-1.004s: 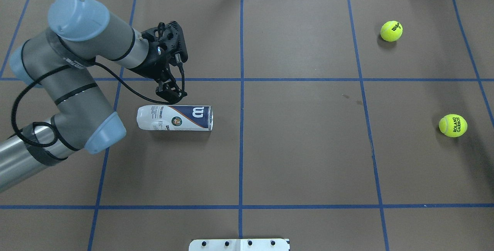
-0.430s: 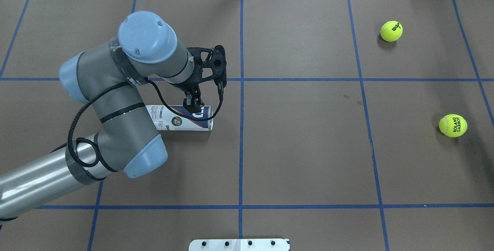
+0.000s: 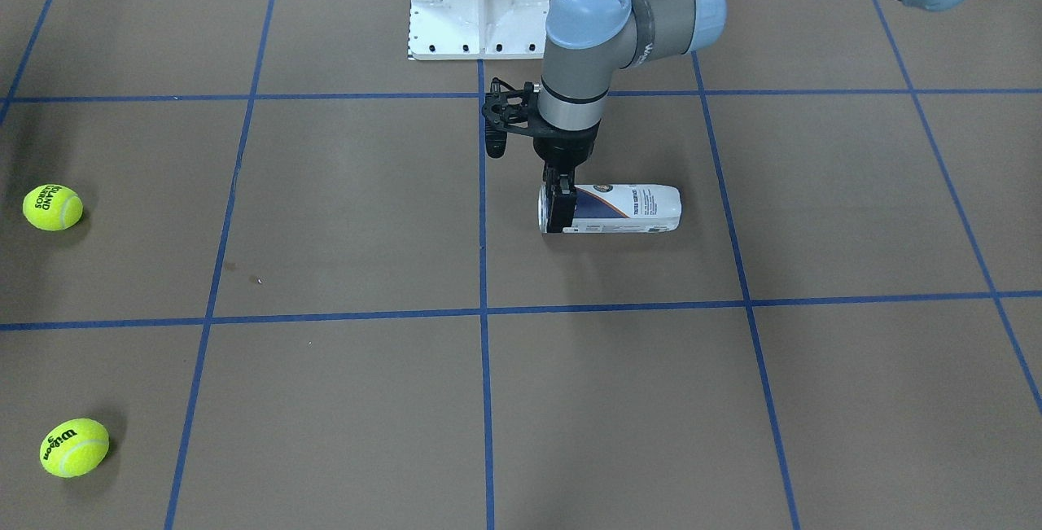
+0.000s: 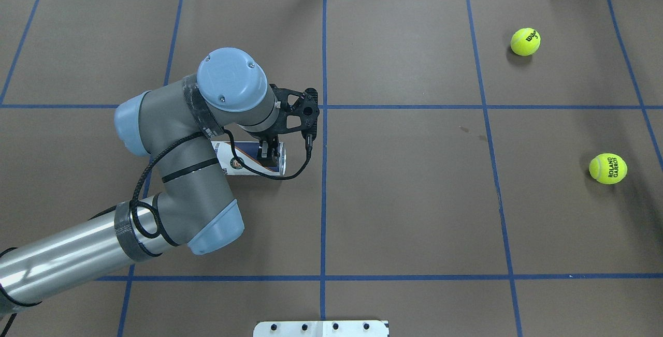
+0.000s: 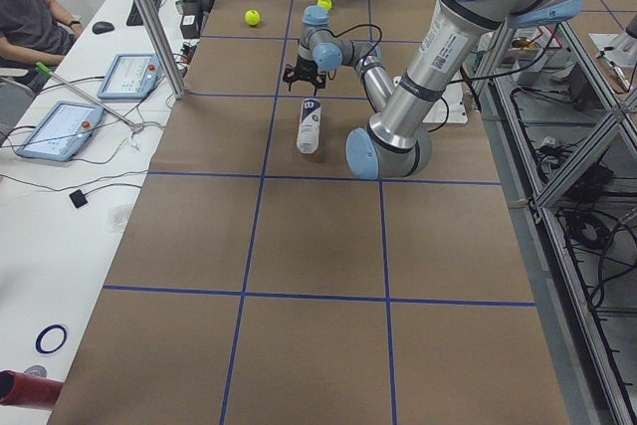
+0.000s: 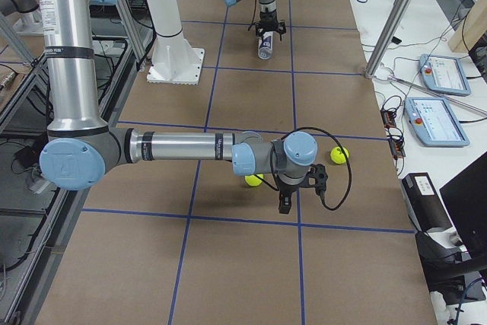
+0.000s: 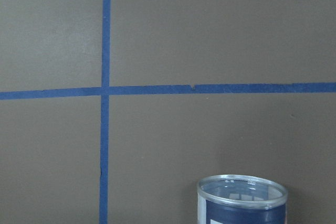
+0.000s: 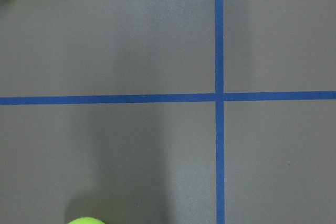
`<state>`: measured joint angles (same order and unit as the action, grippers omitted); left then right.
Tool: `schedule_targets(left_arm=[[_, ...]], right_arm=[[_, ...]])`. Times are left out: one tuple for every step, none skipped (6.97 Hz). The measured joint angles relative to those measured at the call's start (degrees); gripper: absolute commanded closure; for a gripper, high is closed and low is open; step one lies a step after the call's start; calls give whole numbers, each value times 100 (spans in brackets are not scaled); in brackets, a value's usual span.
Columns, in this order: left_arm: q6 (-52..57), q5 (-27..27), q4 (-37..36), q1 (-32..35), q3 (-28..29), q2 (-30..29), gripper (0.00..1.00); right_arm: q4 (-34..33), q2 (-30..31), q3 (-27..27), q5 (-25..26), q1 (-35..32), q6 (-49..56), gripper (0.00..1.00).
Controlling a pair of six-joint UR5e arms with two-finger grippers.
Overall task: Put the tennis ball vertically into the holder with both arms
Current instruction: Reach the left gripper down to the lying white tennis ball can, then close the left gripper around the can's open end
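the clear can (image 4: 246, 157) lies on its side left of the middle of the overhead frame. its silver rim faces the centre blue line (image 4: 323, 213) and stops just short of it, and its closed end is hidden under the left arm (image 4: 191, 192). the left gripper (image 4: 268, 155) points straight down at the rim end. in the front view one black finger (image 3: 557, 208) overlaps the can but hangs well clear of the table (image 4: 414, 197), so the jaws are open above the can, not yet around it. the left wrist view shows the open mouth at the bottom edge, with brown paper and a tape crossing beyond it. right of the centre line a broad stretch of table runs to the wilson ball (image 4: 525, 42) in the upper right and the roland garros ball (image 4: 608, 169) near the right edge, well apart from each other. the right gripper (image 6: 284, 203) hangs low near both balls in the right side view. whether it is wide or narrow i cannot tell. the white base (image 3: 476, 1) sits at the top middle of the front view.
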<state>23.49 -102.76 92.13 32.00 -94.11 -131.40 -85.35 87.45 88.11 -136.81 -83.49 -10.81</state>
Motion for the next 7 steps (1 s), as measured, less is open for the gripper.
schedule_targets(left_arm=[[5,7,-83,-76,62,-60,1],[6,9,-215,-142,86,-121,1],[1,10,-286,-182,110,-152,1],[-14,8,-310,-211,156,-170,1],[-19,4,-307,-226,198,-174,1],[-13,0,-292,-233,237,-163,1],[-7,-4,-270,-239,279,-150,1]], right_arm=[[1,0,-32,-13,0,0,1],[1,-2,-53,-19,0,2,1],[1,-6,-66,-21,0,4,1],[3,-7,-71,-21,0,4,1],[7,-8,-73,-21,0,6,1],[9,-9,-74,-22,0,8,1],[9,-9,-74,-21,0,9,1]])
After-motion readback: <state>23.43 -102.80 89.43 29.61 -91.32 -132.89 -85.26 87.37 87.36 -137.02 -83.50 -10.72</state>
